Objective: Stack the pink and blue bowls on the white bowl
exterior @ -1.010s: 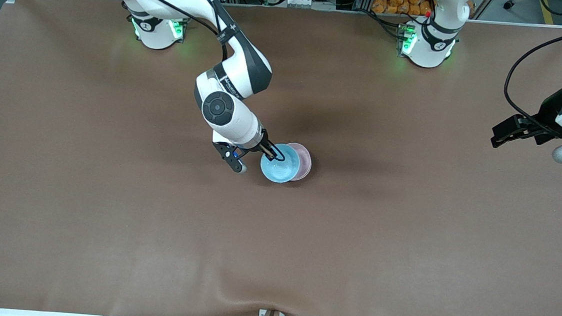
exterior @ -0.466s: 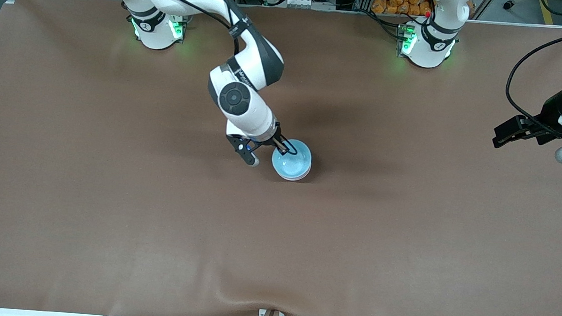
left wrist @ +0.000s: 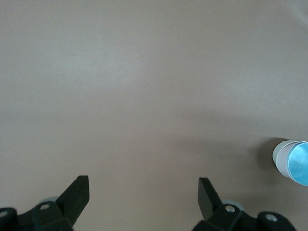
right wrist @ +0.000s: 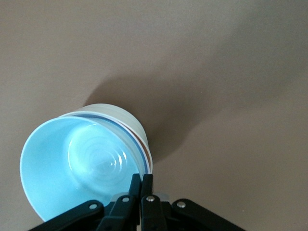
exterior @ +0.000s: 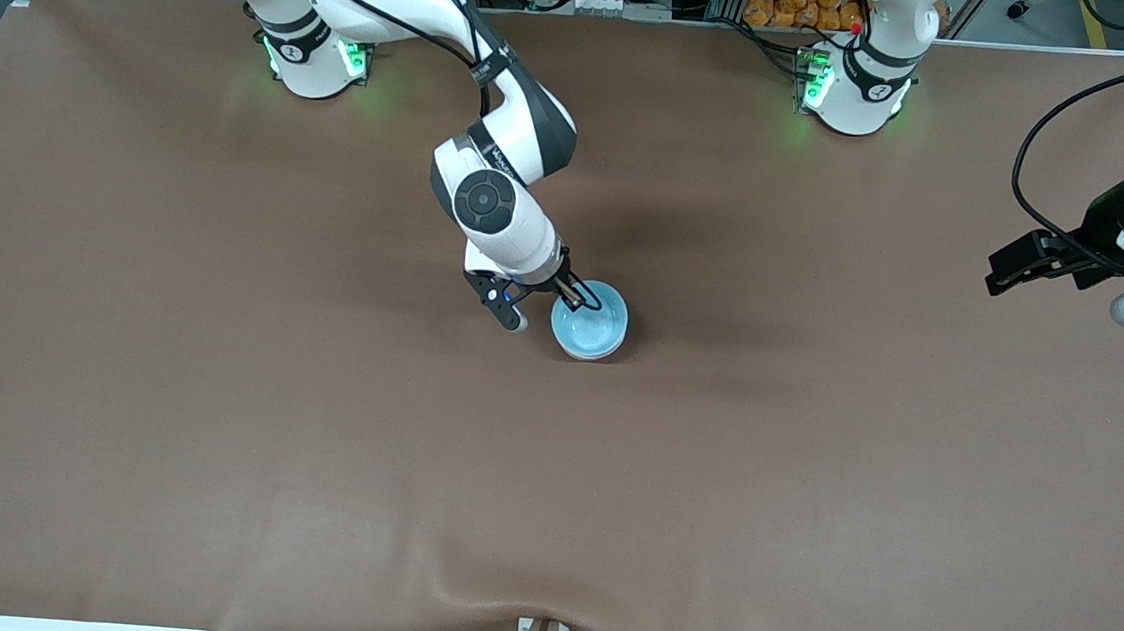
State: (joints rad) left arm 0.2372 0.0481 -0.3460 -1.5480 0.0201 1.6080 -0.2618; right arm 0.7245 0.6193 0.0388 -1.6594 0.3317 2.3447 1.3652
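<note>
A: Start with the biggest thing. What is there?

B: A brown table (exterior: 214, 408) fills the front view. Two white arms come from bases along its top edge.

A: Where does the right arm (exterior: 492, 190) go?

B: It reaches from its base toward the table's middle. Its gripper (exterior: 578, 300) sits at the stack of bowls there, at about ten o'clock on the blue bowl's rim.

A: And its fingers?

B: Pinched together on the rim of the blue bowl (exterior: 589, 330). In the right wrist view the gripper (right wrist: 140, 185) has one finger inside the blue bowl (right wrist: 77, 168) and one outside, nearly touching each other.

A: Where are the other bowls?

B: Under the blue one. The white bowl (right wrist: 122, 120) shows as a pale outer wall, and a thin reddish rim line between the two looks like the pink bowl (right wrist: 143, 144), nested inside the white. The stack stands on the table near its middle.

A: The left arm?

B: It waits over its own end of the table, at about three o'clock in the front view. Its gripper (exterior: 1012, 269) hangs well apart from the stack.

A: Fingers?

B: Spread wide, holding nothing; the left wrist view shows the gripper (left wrist: 143, 195) over bare table, with the stack (left wrist: 291, 161) small and far off.
</note>
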